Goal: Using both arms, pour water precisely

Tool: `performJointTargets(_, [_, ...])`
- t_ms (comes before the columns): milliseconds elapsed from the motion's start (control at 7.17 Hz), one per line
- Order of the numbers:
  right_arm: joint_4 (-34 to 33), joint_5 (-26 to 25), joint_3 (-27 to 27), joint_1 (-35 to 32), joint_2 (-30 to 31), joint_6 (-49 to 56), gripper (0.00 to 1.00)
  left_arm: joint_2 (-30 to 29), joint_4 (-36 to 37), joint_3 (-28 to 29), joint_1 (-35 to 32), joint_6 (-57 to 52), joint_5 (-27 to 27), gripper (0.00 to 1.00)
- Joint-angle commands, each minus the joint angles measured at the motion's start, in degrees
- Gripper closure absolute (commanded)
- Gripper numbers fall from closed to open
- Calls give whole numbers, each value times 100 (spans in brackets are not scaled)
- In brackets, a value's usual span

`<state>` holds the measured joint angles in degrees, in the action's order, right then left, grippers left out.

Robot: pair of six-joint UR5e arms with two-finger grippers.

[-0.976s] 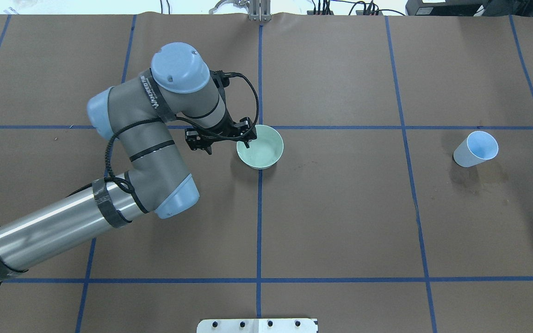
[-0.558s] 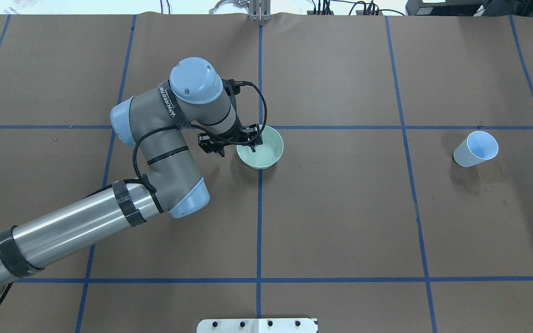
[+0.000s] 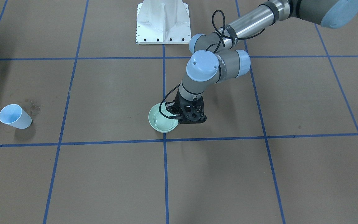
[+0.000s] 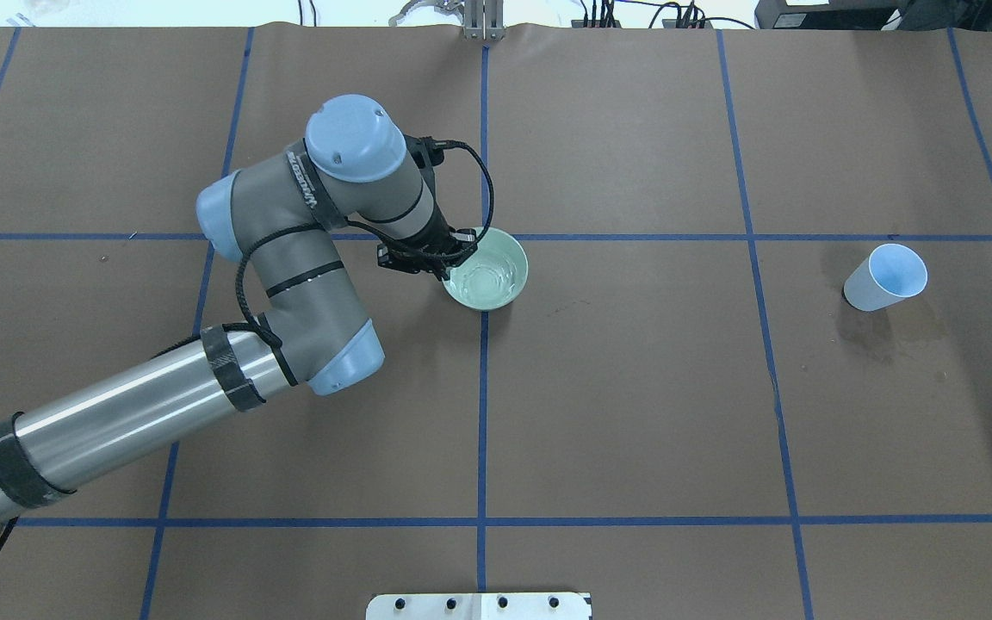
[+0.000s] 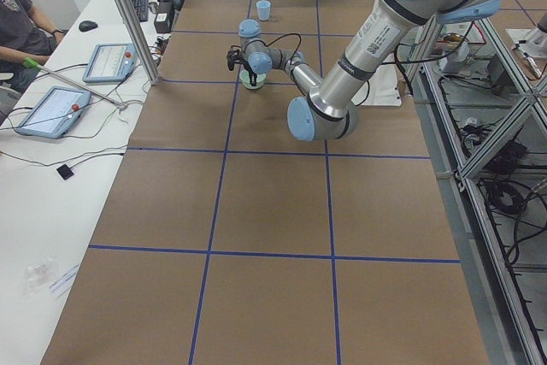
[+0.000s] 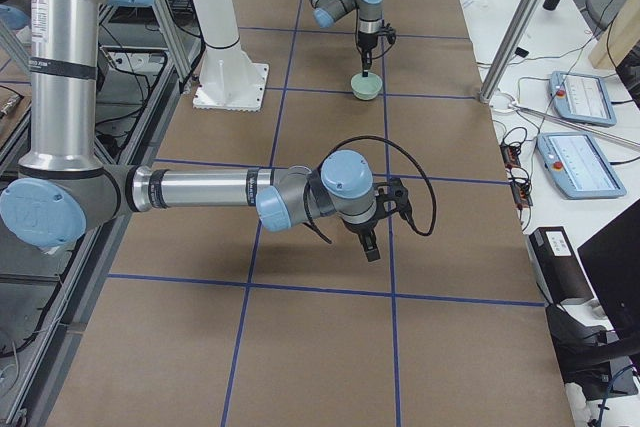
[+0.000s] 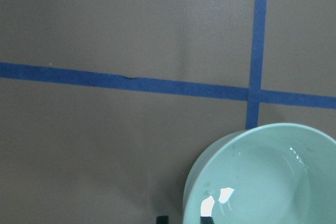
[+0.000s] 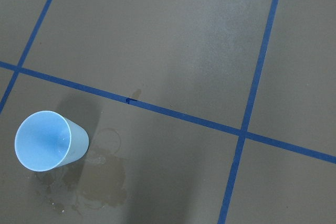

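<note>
My left gripper (image 4: 455,256) pinched the rim of the green bowl (image 4: 496,280), water (image 4: 486,281) rippling inside near table centre. Right gripper (image 6: 371,245) hung far off; can't tell its fingers' state. Blue cup (image 4: 885,277) stood apart

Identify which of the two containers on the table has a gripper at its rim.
The pale green bowl: the left gripper sits at its rim, glossy water inside. The light blue cup stands alone far off, beside damp stains, with no gripper near.

Blue cup (image 4: 885,277); white pedestal (image 3: 162,21)
</note>
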<state>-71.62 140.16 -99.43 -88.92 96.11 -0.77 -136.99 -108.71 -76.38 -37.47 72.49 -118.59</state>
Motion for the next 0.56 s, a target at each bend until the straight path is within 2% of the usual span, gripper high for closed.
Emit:
performJointTargets(0, [-10,-41,20,6,-57,6,1,869,-1,-829,-854,-530,-1125,100])
performJointTargets(139, [-10,-85,29,-3,-92,6,1,1937,-18,-1556,-1155,-1448,-1436,100])
performJointTargets(279, [-1,-94,29,-3,-101,6,1,2974,-27,-2051,-1488,-2406,-1448,100])
performJointTargets(418, [-10,-94,29,-3,-101,-3,1,3646,-19,-2247,-1796,-3059,-1456,100])
